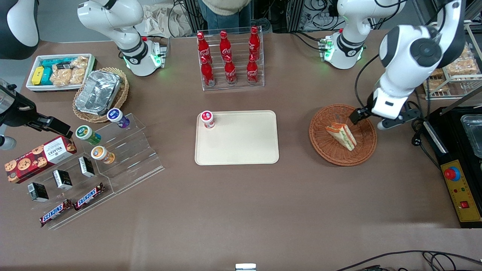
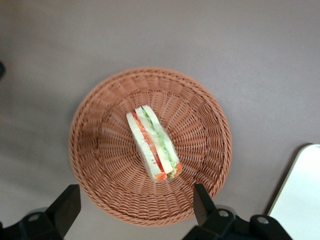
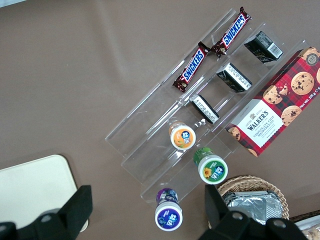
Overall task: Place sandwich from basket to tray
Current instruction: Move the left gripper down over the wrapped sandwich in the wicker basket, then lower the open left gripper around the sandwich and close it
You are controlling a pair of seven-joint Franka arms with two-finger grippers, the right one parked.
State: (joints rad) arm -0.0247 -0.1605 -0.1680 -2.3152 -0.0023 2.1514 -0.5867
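Observation:
The sandwich [image 1: 342, 136], a white bread wedge with orange-red and green filling, lies in the middle of the round reddish-brown wicker basket [image 1: 324, 150]. It also shows in the left wrist view [image 2: 153, 145], lying in the basket [image 2: 100, 150]. My left gripper [image 1: 369, 120] hovers open and empty above the basket's rim, toward the working arm's end. In the left wrist view the gripper [image 2: 134, 205] has its black fingertips [image 2: 202, 202] spread wide, apart from the sandwich. The cream-beige tray [image 1: 241, 146] lies beside the basket, toward the parked arm's end; a corner of it shows in the wrist view [image 2: 302, 195].
A small red-capped cup [image 1: 207, 119] stands on the tray's corner. A rack of red cola bottles [image 1: 229, 56] stands farther from the camera. A clear stepped shelf [image 1: 124, 158] with cups and snack bars lies toward the parked arm's end. A yellow control box [image 1: 461, 188] is near the basket.

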